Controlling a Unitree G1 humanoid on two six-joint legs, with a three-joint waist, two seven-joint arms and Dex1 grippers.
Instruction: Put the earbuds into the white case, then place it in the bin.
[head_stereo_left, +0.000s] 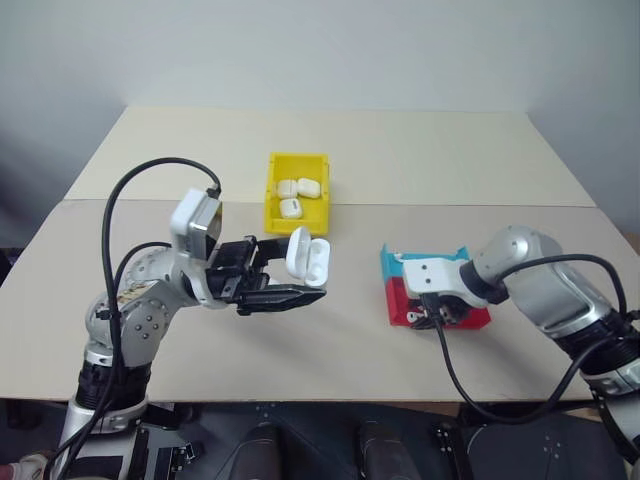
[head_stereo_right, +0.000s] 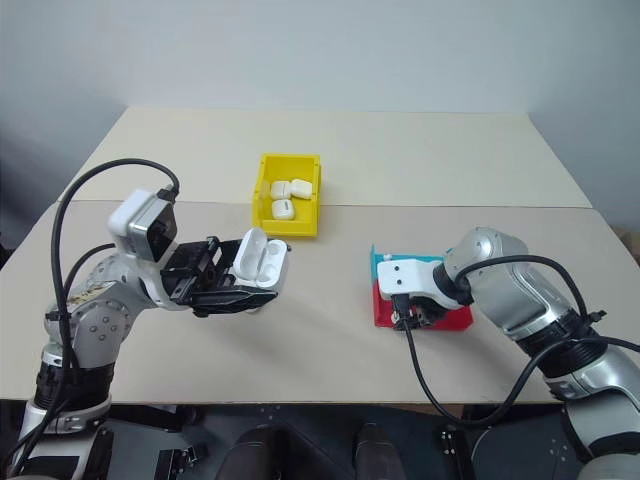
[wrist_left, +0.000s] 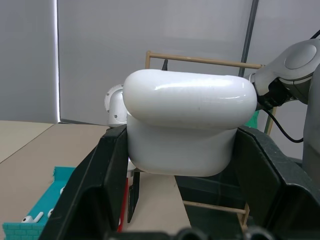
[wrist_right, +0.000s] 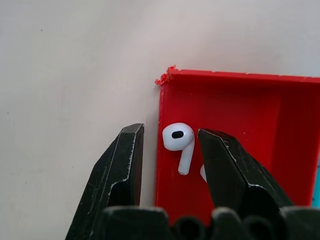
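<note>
The right claw (wrist_right: 167, 165) points steeply down over the low red tray (wrist_right: 240, 110), its two black fingers partly apart. One finger stands outside the tray's wall over the bare surface, the other inside the tray. Between them lies one earbud (wrist_right: 178, 141), white and glossy, its stem pointing back toward the claw; whether the fingers touch it cannot be told. A sliver of a second earbud (wrist_right: 204, 173) peeks out beside the inner finger. In the head views the right arm reaches in from the right, bent at the elbow, and its wrist covers much of the red tray, which sits against a low blue tray (head_stereo_left: 420, 259).

The left claw (head_stereo_left: 290, 297) is closed on the white case (head_stereo_left: 307, 256), held above the surface with its hinged lid standing open and the sockets facing up. The left arm is folded, forearm raised, with the claw pointing across toward the right arm. The left wrist view shows the case from close by, clamped between the two black fingers, and past it the teal wall of the blue tray (wrist_left: 37, 210) with small white earbuds inside.

The bin (head_stereo_left: 296, 192), bright yellow, stands on the beige surface (head_stereo_left: 450, 150) beyond the left claw. Three closed white cases (head_stereo_left: 297, 195) lie in it, close together.
</note>
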